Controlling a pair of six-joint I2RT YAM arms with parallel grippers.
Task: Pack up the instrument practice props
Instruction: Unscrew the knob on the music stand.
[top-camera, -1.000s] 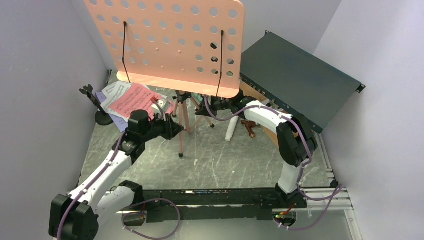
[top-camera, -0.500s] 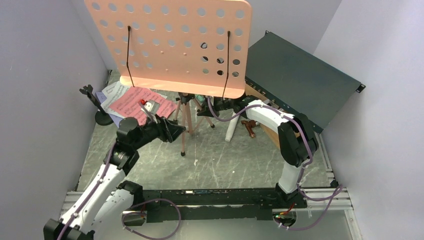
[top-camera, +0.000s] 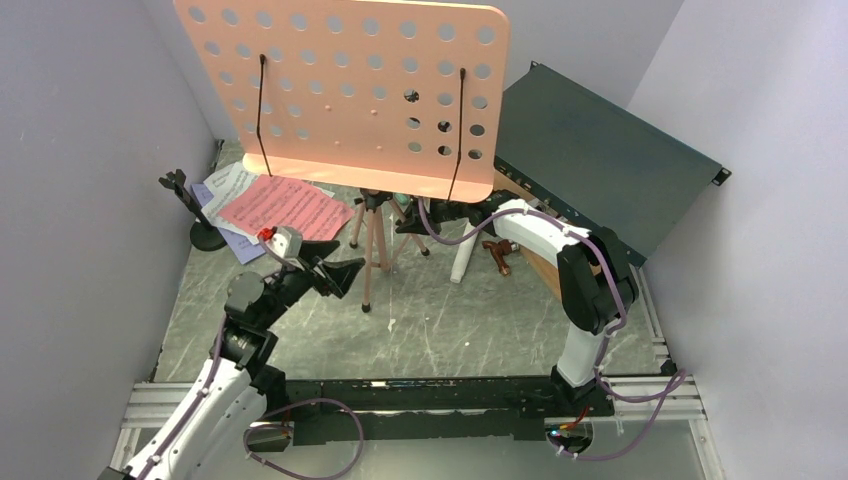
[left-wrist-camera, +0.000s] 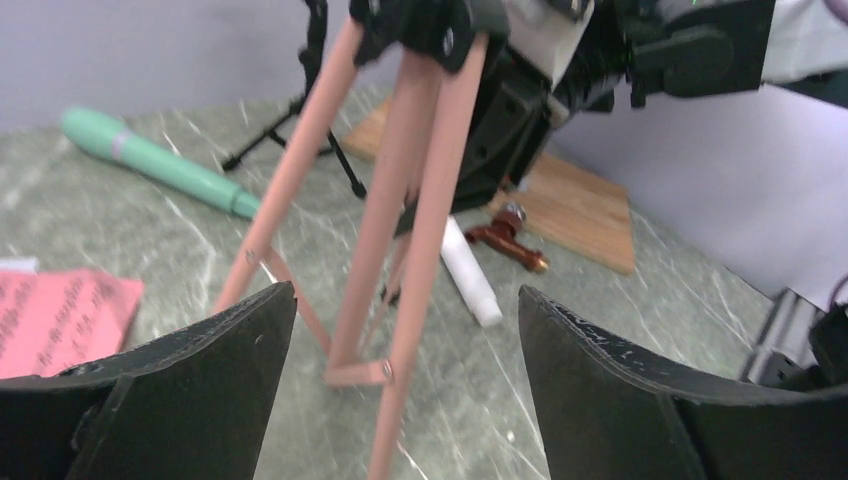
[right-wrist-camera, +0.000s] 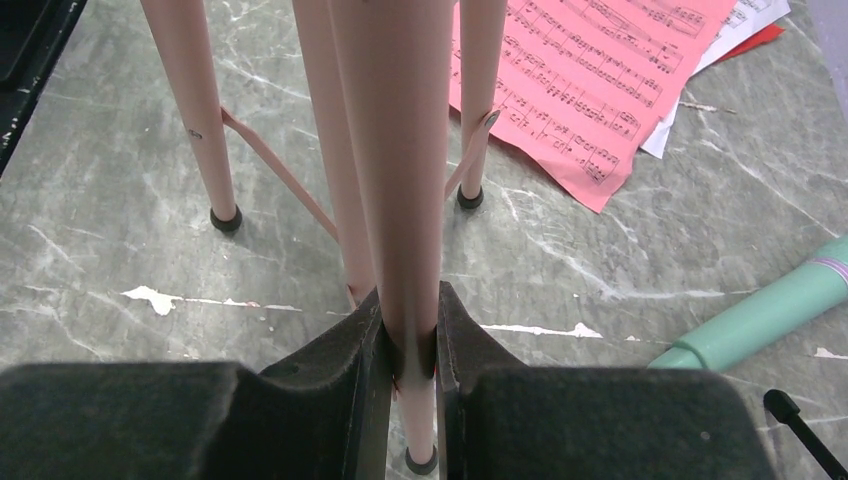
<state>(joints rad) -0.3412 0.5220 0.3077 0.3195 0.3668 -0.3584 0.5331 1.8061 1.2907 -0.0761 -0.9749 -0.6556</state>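
Two grippers work your pink music tripod (top-camera: 340, 95), which stands upright mid-tabletop (top-camera: 480, 320), long axis vertical: right gripper (right-wrist-camera: 410, 350) clamped on one leg, left gripper (left-wrist-camera: 400, 295) spread wide, gripping nothing, while the red page (right-wrist-camera: 590, 70) shows staves too small to read.

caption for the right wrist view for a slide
Right gripper clamped on a pink tripod leg, red sheet music lying beyond.

Dark green box (top-camera: 600, 165), wooden board (left-wrist-camera: 585, 215)
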